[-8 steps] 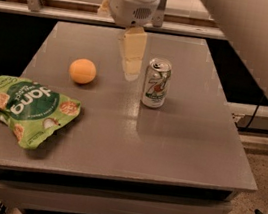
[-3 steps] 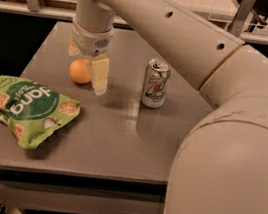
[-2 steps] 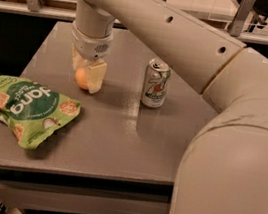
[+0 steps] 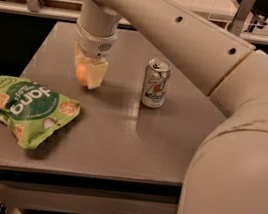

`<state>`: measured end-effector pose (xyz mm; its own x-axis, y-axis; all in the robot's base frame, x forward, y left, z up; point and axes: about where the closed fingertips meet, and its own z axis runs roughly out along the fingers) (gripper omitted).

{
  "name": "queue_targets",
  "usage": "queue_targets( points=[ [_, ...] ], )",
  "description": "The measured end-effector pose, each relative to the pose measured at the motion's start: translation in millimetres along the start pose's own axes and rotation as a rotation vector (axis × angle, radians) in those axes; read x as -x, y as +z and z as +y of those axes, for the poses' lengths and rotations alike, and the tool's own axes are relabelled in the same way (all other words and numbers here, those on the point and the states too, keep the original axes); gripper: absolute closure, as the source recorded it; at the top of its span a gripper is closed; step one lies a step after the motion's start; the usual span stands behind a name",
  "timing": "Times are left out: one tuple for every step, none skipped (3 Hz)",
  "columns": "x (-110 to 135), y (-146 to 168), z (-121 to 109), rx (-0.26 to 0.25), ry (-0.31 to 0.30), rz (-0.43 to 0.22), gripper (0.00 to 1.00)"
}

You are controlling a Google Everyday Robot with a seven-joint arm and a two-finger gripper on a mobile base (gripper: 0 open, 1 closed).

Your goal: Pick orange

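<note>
In the camera view, we see the robot's pale arm (image 4: 195, 43) sweep in from the right and drop straight down over the rear left part of the grey table (image 4: 119, 137). At its end the gripper (image 4: 86, 78) sits low at the tabletop, right around the orange (image 4: 81, 73). The fruit shows as a small round orange patch inside the gripper's pale, translucent parts, and its right side is hidden behind them. We cannot tell whether the gripper is clamped on the orange or loose about it, nor whether the fruit rests on the table. A 7UP soda can (image 4: 156, 83) stands upright to the right of the gripper, apart from it. A green snack bag (image 4: 25, 108) lies flat at the table's left edge, nearer to us than the orange and overhanging the edge a little.
</note>
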<state>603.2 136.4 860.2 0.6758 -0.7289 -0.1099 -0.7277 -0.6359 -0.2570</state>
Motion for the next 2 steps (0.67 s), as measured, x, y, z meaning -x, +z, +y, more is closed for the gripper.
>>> queue_targets(
  points=[
    [-8,-28,-5,-0.058,0.034,-0.027,1.0],
    [-15,-52,-10,-0.067,0.061,-0.077,1.0]
  ],
)
